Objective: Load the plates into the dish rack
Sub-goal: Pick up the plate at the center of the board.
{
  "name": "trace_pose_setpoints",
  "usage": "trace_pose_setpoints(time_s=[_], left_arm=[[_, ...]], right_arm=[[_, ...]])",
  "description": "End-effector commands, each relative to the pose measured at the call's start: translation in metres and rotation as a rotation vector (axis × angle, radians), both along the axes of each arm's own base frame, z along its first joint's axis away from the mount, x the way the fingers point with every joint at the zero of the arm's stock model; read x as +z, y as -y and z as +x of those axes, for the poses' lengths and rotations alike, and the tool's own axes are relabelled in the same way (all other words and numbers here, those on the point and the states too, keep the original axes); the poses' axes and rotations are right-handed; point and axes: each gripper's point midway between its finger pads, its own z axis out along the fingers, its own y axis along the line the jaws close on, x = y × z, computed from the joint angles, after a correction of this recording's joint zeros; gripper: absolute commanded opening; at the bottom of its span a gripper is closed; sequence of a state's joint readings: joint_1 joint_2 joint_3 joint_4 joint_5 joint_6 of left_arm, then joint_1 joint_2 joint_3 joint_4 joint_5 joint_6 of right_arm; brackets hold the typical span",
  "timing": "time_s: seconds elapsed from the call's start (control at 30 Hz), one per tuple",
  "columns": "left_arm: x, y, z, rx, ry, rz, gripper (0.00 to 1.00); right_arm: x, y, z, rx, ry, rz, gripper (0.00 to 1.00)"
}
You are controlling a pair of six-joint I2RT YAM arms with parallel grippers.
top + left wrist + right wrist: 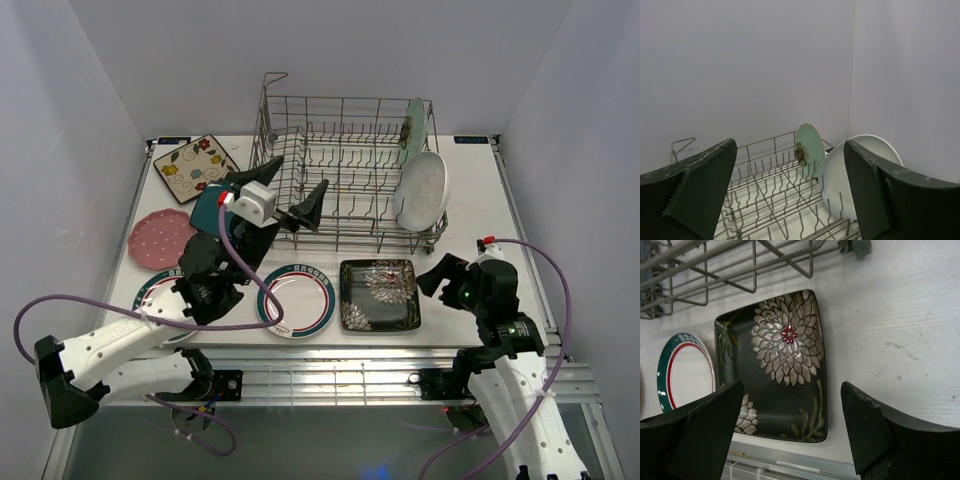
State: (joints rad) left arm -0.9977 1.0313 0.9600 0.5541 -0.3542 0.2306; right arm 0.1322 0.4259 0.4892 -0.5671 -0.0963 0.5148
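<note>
The white table (470,200) has a big wire dish rack (350,235) standing at the back. A cream flower plate (195,167) lies in the far left corner. A pink dotted plate (160,238) lies in front of it. A teal plate (207,215) is next to them, partly hidden. Along the front lie a green-rimmed round plate (155,293), a second green-rimmed round plate (297,300) and a black flower plate (379,293).

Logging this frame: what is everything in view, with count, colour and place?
grey wire dish rack: one, grey, back centre of table
mint round plate: one, mint, standing at rack's right end
plain white round plate: one, white, leaning at rack's right end
cream floral square plate: one, cream, back left
teal square plate: one, teal, partly hidden under left gripper
pink dotted round plate: one, pink, left edge
green-rimmed white round plates: two, front row
black floral square plate: one, black, front
white table: one
left gripper: black, open, at rack's left side
right gripper: black, open, just right of black plate
</note>
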Motion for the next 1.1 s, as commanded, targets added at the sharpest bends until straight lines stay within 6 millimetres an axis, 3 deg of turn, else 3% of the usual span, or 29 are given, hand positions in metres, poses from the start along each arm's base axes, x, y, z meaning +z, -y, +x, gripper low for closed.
trace_pose_setpoints(time_s=[0.0,0.13,0.33,0.57,0.9,1.07], left_arm=[[0.009,-0.031,-0.016,0.046,0.088,0.026,0.98],[0.002,-0.048,-0.028,0.062,0.138,0.067,0.98],[-0.007,-0.076,-0.044,0.100,0.190,0.086,0.98],[-0.031,-0.088,-0.048,0.130,0.207,0.135,0.98],[-0.050,-0.105,-0.057,0.156,0.234,0.131,0.98],[-0.064,-0.107,-0.058,0.163,0.238,0.138,0.98]], right_arm=[[0.009,-0.027,0.005,0.131,0.061,0.094,0.84],[-0.008,-0.038,0.004,0.173,0.049,0.149,0.93],[-0.035,-0.043,0.003,0.182,0.033,0.182,0.95],[-0.061,-0.040,0.004,0.160,-0.005,0.170,1.00],[-0.085,-0.045,0.003,0.172,-0.021,0.204,0.80],[-0.092,-0.046,0.003,0.176,-0.024,0.209,0.76]])
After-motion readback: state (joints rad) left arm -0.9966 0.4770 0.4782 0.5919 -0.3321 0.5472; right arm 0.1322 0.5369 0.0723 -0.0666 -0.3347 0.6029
